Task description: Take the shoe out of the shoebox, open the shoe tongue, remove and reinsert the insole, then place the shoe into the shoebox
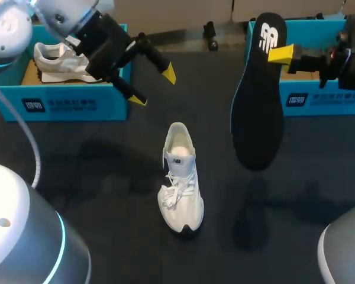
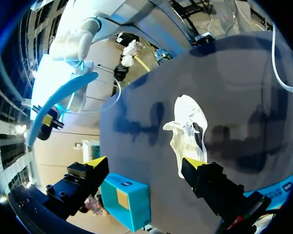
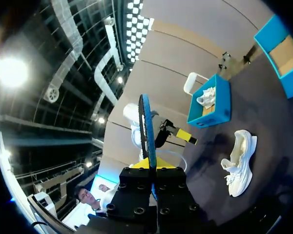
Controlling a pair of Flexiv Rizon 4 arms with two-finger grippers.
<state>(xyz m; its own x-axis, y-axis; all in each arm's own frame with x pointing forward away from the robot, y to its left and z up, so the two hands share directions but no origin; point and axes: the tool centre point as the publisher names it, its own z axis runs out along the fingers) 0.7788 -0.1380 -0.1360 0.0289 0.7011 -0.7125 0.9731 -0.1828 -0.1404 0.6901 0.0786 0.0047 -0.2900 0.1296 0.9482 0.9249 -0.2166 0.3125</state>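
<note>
A white shoe (image 1: 181,177) stands upright in the middle of the dark table, heel toward the back, also seen ahead of the left fingers as the shoe (image 2: 188,127) and as the shoe (image 3: 239,162). My right gripper (image 1: 282,54) is shut on the black insole (image 1: 258,94), which hangs in the air at the right, edge-on as the insole (image 3: 147,134) between its fingers. My left gripper (image 1: 154,86) hovers open and empty beside the left shoebox (image 1: 65,94). The insole (image 2: 56,106) shows far off in the left wrist view. The left gripper (image 2: 144,168) has wide jaws.
The left blue shoebox holds a second white shoe (image 1: 59,60). Another blue shoebox (image 1: 310,97) stands at the back right, behind the insole, also seen as the box (image 2: 127,200) between the left fingers.
</note>
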